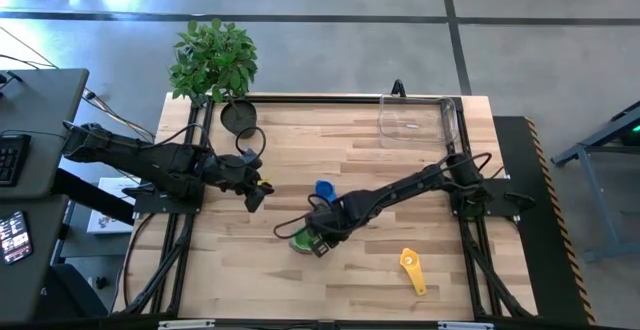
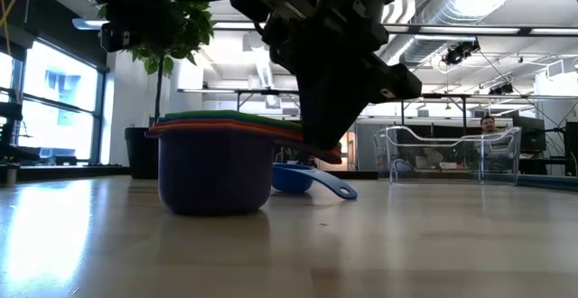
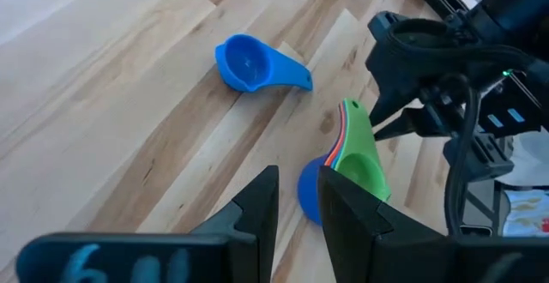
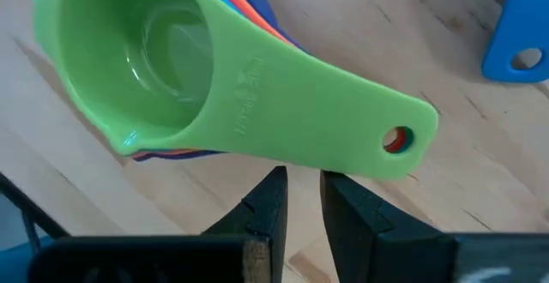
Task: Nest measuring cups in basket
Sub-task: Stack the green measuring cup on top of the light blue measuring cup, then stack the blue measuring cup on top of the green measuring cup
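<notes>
- Hovering beside the nested cups [image 1: 301, 238] near the desk's [image 1: 420, 180] front-middle, the right hand [image 1: 322, 245] has fingers nearly pressed together, pinching nothing.
- Left hand [image 1: 256, 196] waits near the left edge, almost closed.
- Basket [image 1: 418, 118] sits at the far right corner.

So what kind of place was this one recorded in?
Most likely a robotics lab or workshop in an open industrial-style hall. The low view shows exposed ceiling ducts and rows of workbenches behind the wooden table, and a person sits at a far desk.
</notes>
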### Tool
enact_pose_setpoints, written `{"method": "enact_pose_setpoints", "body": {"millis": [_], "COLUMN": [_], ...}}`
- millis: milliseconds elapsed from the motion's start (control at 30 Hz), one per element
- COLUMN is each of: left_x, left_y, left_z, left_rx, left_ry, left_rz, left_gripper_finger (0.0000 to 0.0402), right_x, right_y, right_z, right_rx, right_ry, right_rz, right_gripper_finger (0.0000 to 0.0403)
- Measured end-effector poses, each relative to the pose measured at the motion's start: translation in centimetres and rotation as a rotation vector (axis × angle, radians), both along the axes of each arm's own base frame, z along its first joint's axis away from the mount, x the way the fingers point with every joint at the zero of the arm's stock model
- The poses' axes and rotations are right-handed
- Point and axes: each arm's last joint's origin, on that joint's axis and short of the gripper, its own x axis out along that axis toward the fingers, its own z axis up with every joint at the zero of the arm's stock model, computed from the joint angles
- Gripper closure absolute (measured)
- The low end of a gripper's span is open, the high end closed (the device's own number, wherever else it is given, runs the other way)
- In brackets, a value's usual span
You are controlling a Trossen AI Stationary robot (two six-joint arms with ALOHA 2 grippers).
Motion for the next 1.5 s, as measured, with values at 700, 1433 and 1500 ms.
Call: {"method": "enact_pose_setpoints", "body": {"millis": [700, 1433, 1500], "left_x": [0.1, 1.1, 1.2], "left_y": [0.0, 0.7, 1.0], "left_z": [0.1, 1.3, 1.4], "left_rx": [0.0, 0.363, 0.412], "left_ry": [-0.009, -0.143, -0.149], "left_rz": [-0.001, -0.257, -0.283], "left_gripper_finger": [0.0328, 0.0324, 0.0317], "right_x": [-3.8, -6.9, -7.4], "right_y": [1.6, -7.1, -7.7], "right_z": [2.3, 10.4, 11.3], "right_rx": [-0.061, -0.282, -0.294], "right_ry": [0.201, 0.074, 0.05], "right_rz": [-0.038, -0.036, -0.042], "right_gripper_finger": [0.0339, 0.0339, 0.0339]}}
